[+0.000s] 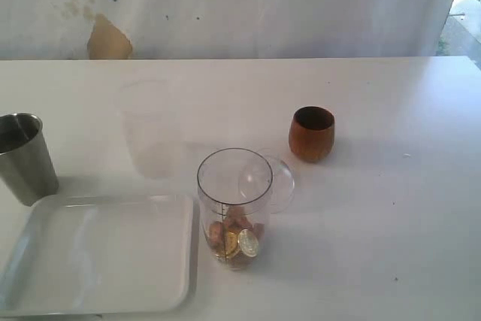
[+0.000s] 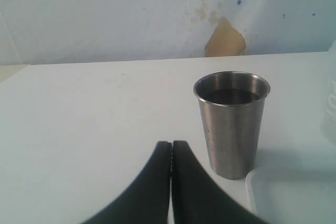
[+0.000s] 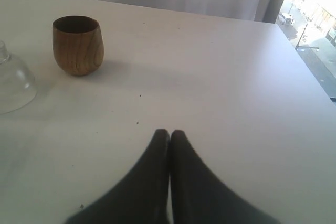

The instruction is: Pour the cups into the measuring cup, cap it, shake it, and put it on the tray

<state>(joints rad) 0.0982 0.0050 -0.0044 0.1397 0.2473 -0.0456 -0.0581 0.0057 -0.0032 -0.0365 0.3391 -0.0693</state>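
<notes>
The tray [image 1: 98, 261] lies at the near left corner of the table [image 1: 391, 246]. The measuring cup [image 1: 234, 208] stands upright just beside the tray's right rim, uncapped, with coins [image 1: 240, 242] in the bottom. A clear domed lid [image 1: 279, 180] rests directly behind it, probably placed ready for capping. The steel tumbler [image 1: 26, 157] stands at the left edge, and the wooden cup [image 1: 311, 134] stands beyond centre. The left gripper [image 2: 171, 148] and right gripper [image 3: 169, 136] are clenched and empty.

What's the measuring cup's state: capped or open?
Open. The measuring cup has a bare rim; a clear domed lid lies on the table beside it.
</notes>
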